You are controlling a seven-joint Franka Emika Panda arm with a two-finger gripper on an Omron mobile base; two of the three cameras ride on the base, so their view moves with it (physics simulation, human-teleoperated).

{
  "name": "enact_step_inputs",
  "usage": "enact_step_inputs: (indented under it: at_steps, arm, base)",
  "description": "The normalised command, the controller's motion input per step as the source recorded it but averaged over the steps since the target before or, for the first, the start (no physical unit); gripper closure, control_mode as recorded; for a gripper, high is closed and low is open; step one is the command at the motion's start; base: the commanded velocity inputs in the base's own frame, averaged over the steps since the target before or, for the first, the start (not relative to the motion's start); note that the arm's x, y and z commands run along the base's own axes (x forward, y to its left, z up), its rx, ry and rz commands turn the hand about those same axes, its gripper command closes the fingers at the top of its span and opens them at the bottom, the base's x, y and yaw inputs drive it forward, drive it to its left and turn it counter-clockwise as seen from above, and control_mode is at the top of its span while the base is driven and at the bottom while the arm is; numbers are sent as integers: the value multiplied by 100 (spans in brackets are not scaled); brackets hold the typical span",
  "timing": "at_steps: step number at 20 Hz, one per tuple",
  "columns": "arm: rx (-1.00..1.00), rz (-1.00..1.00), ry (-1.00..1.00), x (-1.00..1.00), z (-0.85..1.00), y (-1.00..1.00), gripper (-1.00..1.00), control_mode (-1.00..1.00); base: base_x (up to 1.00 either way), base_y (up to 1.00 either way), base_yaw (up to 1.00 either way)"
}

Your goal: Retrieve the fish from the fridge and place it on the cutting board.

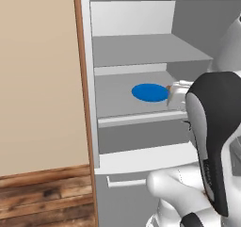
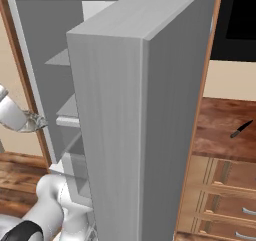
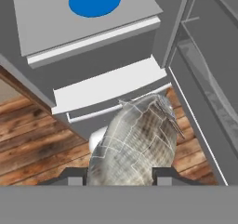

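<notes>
Between the gripper fingers the fish is clamped, out in front of the open fridge. Fetching looks done; next it probably gets carried over to the cutting board.

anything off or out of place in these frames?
Nothing damaged or spilled. The fish sits clamped in the claw, outside the fridge, whose door hangs wide open. The blue plate lies flat on its shelf. One loose item: a black knife lying bare on the counter.
</notes>
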Motion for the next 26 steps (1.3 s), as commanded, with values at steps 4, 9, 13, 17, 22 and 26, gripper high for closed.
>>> enact_step_inputs:
  at_steps: [4,9,13,17,22,26]
  arm:
    - [0,0,1,-25,-8,0,100,100]
    - [0,0,0,0,0,0,100,100]
    - [0,0,0,0,0,0,100,100]
    - [0,0,0,0,0,0,100,100]
    - [0,0,0,0,0,0,100,100]
    - [0,0,0,0,0,0,100,100]
  base:
    - [-75,-1,0]
    - [-100,-2,-13]
    - [-97,0,-57]
    - [-54,0,-84]
    - [-19,0,-95]
    - [-4,-14,-96]
